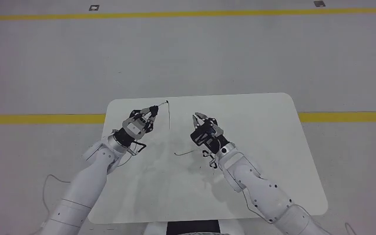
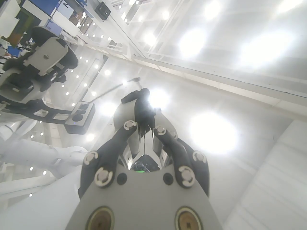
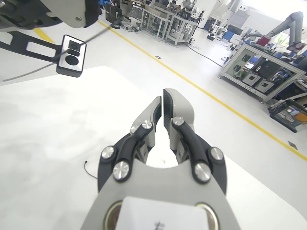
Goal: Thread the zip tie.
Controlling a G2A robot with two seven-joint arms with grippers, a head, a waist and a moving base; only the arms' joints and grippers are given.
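My left gripper (image 1: 154,110) is shut on a thin black zip tie (image 1: 168,114) above the table's far left part. The tie runs between the fingers (image 2: 130,111), sticks out past the tips to its small head (image 2: 137,79), and its strap (image 2: 105,93) hangs down toward the table. My right gripper (image 1: 198,119) hovers a short way to the right of the tie, shut with nothing between its fingertips (image 3: 161,99). From the right wrist view the strap (image 3: 97,35) crosses in front of the left gripper (image 3: 48,1).
The white table (image 1: 264,129) has rounded corners. A thin dark strand (image 1: 185,153) lies on it between the two arms, and a short black wire (image 3: 87,168) lies near the right wrist. Yellow floor lines (image 1: 188,14) run beyond the table.
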